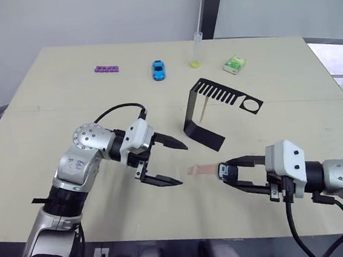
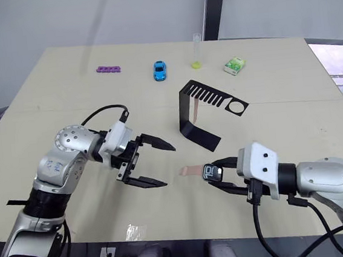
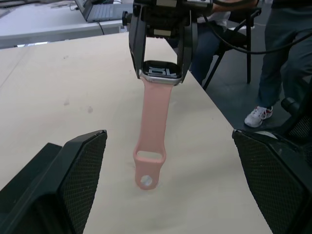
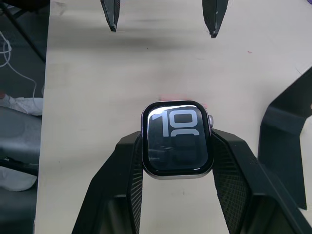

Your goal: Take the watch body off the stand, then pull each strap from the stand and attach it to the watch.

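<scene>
Clamped by its sides in the right gripper (image 2: 215, 174), the small black rounded-square watch body (image 4: 176, 142) has one soft pink strap (image 3: 152, 129) attached, hanging above the counter (image 1: 63, 78). Left gripper (image 1: 172, 162) hangs spread, empty. Remaining strap (image 1: 204, 109) in the black bent-sheet stand (image 1: 205, 134) looks light, floppy; pinch near its end.

The pale desk (image 1: 65, 102) holds a black stand (image 1: 203, 128), a blue toy car (image 1: 158, 70), a purple strip (image 1: 105, 68), a green-white box (image 1: 235, 65) and a clear tube (image 1: 196, 49).
</scene>
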Robot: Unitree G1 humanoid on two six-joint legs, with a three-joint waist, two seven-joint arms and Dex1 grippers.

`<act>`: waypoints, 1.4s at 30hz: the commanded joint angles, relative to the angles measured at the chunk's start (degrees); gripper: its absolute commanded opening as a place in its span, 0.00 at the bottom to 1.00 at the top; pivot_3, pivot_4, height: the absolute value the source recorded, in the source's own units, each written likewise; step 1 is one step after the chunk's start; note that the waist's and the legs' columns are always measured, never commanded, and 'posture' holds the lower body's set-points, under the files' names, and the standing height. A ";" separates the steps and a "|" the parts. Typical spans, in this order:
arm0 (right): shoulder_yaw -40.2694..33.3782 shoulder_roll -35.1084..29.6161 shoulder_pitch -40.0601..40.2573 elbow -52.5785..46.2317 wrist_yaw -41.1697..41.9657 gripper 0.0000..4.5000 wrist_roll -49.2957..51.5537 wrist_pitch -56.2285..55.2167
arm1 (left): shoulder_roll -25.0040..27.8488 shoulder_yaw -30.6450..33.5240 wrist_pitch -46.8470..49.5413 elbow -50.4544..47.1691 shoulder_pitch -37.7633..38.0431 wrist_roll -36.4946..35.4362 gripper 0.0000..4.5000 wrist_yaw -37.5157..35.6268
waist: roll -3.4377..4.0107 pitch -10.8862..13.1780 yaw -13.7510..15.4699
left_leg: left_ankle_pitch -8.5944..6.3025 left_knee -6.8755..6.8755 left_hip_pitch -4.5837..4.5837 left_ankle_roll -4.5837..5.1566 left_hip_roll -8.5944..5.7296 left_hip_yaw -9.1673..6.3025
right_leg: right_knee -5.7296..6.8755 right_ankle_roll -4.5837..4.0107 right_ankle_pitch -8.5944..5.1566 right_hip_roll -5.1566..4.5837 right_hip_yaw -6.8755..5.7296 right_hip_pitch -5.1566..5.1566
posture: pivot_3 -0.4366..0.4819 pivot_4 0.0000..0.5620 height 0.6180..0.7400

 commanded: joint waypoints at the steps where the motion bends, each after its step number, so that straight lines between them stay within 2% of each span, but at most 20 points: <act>1: 6.03 3.84 -4.43 2.57 0.57 0.33 -2.96 -1.03 | 2.48 1.23 -1.95 0.11 0.67 1.53 0.99 -0.49 | 0.00 0.00 -0.15 | 0.00 0.01 -0.01 0.00 -0.02 0.00 | 0.00 0.00 0.00 -0.02 0.01 -0.01 | 0.48 0.27 1.00; 7: 17.03 8.96 -9.14 9.76 0.69 0.33 -11.47 -0.84 | 8.22 2.50 -5.47 3.42 3.54 3.85 0.99 -2.09 | 0.00 0.00 -0.47 | 0.00 -0.02 -0.02 0.00 -0.01 0.00 | 0.03 -0.01 0.00 -0.05 -0.02 -0.05 | 0.48 0.27 1.00; 10: 21.21 10.25 -9.27 13.42 1.17 0.33 -16.13 -2.15 | 9.10 2.48 -6.45 3.45 4.69 4.46 0.99 -1.93 | 0.00 0.00 -0.79 | -0.01 -0.03 -0.02 0.02 -0.02 -0.01 | 0.02 -0.01 0.00 -0.08 -0.04 -0.05 | 0.48 0.27 1.00; 16: 23.89 12.84 -10.09 16.91 1.47 0.33 -19.42 -2.31 | 8.90 1.90 -7.71 2.82 5.88 5.54 0.99 -1.36 | 0.00 0.00 -0.98 | -0.02 -0.02 -0.04 0.03 -0.05 -0.04 | 0.04 -0.01 0.00 -0.13 -0.08 -0.05 | 0.48 0.27 1.00; 19: 22.89 12.97 -10.42 17.36 1.92 0.33 -20.04 -2.44 | 8.36 2.47 -6.96 2.18 6.44 5.06 0.99 -0.27 | 0.01 0.00 -1.12 | -0.01 -0.02 -0.03 0.02 -0.04 -0.04 | 0.06 -0.01 0.00 -0.11 -0.08 -0.06 | 0.48 0.27 1.00; 20: 21.96 12.89 -10.35 17.03 2.22 0.58 -19.47 -2.22 | 8.19 2.70 -6.95 2.14 6.65 4.98 1.00 0.15 | 0.01 0.00 -1.13 | -0.01 -0.02 -0.03 0.02 -0.04 -0.04 | 0.07 -0.01 0.00 -0.11 -0.08 -0.06 | 0.48 0.27 1.00; 21: 20.94 12.50 -10.07 16.35 2.71 0.67 -18.68 -1.93 | 8.08 2.87 -7.04 2.14 6.89 5.06 1.00 0.64 | 0.01 0.00 -1.12 | -0.01 -0.02 -0.03 0.02 -0.03 -0.04 | 0.09 -0.01 0.00 -0.11 -0.08 -0.06 | 0.48 0.27 1.00; 24: 14.48 9.95 -6.46 11.97 4.72 0.99 -14.10 -1.22 | 7.58 4.56 -5.16 1.45 8.26 3.86 1.00 3.43 | 0.01 0.00 -1.00 | -0.01 -0.02 -0.03 0.02 -0.04 -0.04 | 0.11 -0.01 0.00 -0.12 -0.09 -0.06 | 0.48 0.27 1.00; 27: 3.21 8.64 0.70 7.37 5.11 0.99 -7.16 0.42 | 8.06 8.62 1.39 -1.19 10.72 -0.61 1.00 6.34 | 0.00 0.00 -0.85 | -0.03 -0.02 -0.05 0.05 -0.04 -0.12 | 0.09 -0.01 0.00 -0.14 -0.12 -0.03 | 0.48 0.27 1.00; 30: -14.89 9.76 11.76 3.30 4.63 0.99 2.20 4.49 | 9.29 16.23 10.11 -4.24 15.01 -7.06 1.00 10.61 | 0.00 0.00 -0.74 | -0.07 -0.05 -0.06 0.05 -0.04 -0.21 | 0.06 -0.01 0.00 -0.15 -0.13 0.02 | 0.48 0.27 1.00; 36: -40.87 15.21 28.43 5.88 5.44 0.99 10.10 6.80 | 11.81 30.60 20.28 -2.10 22.55 -13.44 1.00 17.94 | 0.00 0.00 -1.07 | -0.18 -0.18 0.35 0.24 -0.03 -0.24 | -0.05 -0.01 0.00 -0.13 -0.14 0.45 | 0.48 0.27 1.00; 38: -44.44 17.64 30.10 8.71 3.89 0.99 12.50 6.96 | 12.88 33.44 21.35 2.93 21.25 -14.35 1.00 18.57 | -0.14 0.06 -1.06 | -0.18 -0.48 0.77 0.23 -0.03 -0.23 | -0.22 -0.01 -0.01 -0.12 -0.13 0.83 | 0.48 0.27 1.00; 40: -43.93 18.97 30.11 10.37 3.18 0.99 11.30 5.38 | 13.07 33.27 18.82 8.28 18.03 -11.75 1.00 20.80 | -0.22 0.02 -1.06 | -0.17 -0.93 1.33 0.22 -0.08 -0.18 | -0.68 -0.09 -0.05 -0.18 -0.10 1.28 | 0.48 0.27 1.00; 42: -42.05 19.15 29.41 10.69 2.93 0.99 9.63 4.00 | 12.69 32.19 16.84 9.64 15.96 -10.17 1.00 21.78 | -0.21 0.02 -1.06 | -0.16 -0.98 1.38 0.20 -0.08 -0.18 | -0.78 -0.10 -0.05 -0.18 -0.12 1.33 | 0.48 0.27 1.00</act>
